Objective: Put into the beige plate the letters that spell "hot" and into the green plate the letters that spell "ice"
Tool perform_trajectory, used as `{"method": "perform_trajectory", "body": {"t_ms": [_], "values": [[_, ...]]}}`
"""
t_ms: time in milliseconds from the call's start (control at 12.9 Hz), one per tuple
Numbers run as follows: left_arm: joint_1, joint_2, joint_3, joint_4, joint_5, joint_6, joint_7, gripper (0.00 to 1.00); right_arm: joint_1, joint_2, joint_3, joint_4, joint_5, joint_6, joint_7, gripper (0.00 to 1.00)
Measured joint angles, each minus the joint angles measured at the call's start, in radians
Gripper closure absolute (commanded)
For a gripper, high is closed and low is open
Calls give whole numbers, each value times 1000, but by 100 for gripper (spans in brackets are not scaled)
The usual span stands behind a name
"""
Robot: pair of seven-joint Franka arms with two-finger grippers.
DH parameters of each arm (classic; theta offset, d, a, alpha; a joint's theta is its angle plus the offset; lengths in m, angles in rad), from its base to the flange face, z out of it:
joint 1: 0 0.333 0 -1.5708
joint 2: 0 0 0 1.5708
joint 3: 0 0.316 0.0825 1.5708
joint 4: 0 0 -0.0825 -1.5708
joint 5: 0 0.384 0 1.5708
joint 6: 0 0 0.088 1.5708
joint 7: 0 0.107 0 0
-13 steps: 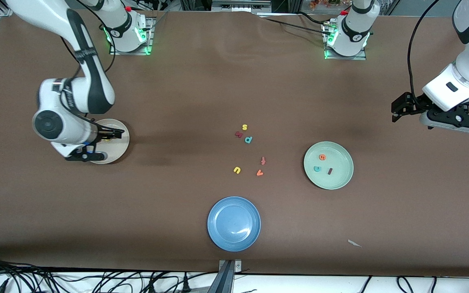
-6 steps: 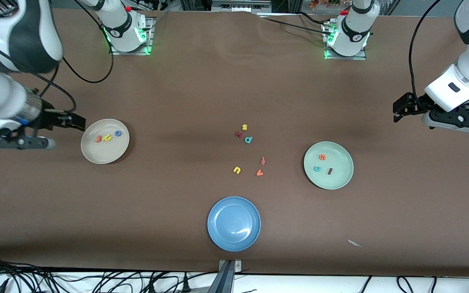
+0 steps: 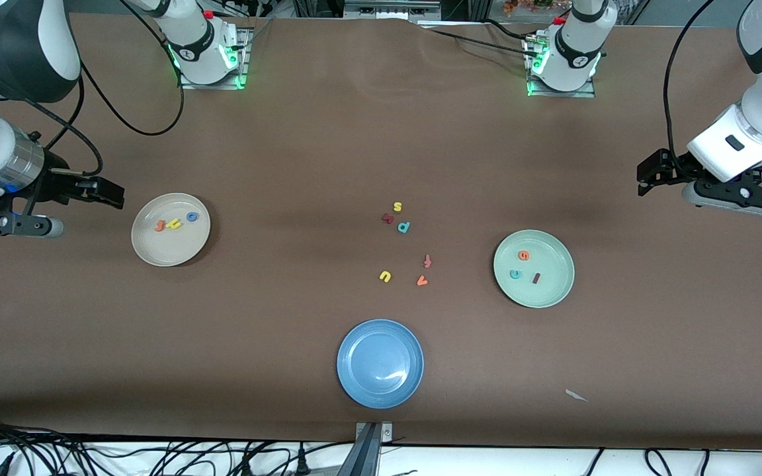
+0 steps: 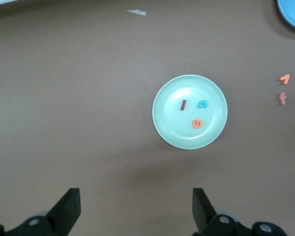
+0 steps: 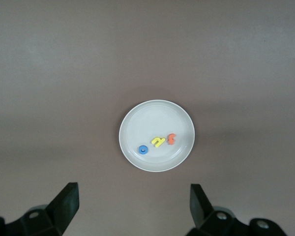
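right gripper [image 3: 100,190] now off beige plate [image 3: 156,251]

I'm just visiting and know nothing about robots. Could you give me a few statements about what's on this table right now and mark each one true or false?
1. The beige plate holds three letters: blue o, yellow h, orange s. True.
2. The blue plate holds the teal c. False: the c lies in the green plate, and no letter lies in the blue plate.
3. The right gripper is holding a letter. False: it is open and holds nothing, beside the beige plate.
4. A yellow u lies on the table between the plates. True.
5. The left gripper is open. True.
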Motion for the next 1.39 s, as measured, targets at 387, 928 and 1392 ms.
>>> {"method": "perform_trajectory", "body": {"t_ms": [387, 928, 1392], "values": [[0, 0, -1, 0, 0, -3, 0, 0, -267, -5, 301, 5, -78, 7, 12, 0], [0, 0, -1, 0, 0, -4, 0, 0, -281, -6, 308, 3, -64, 20, 20, 1], [0, -1, -1, 0, 0, -4, 0, 0, -293, -6, 302, 3, -30, 20, 50, 0]]}}
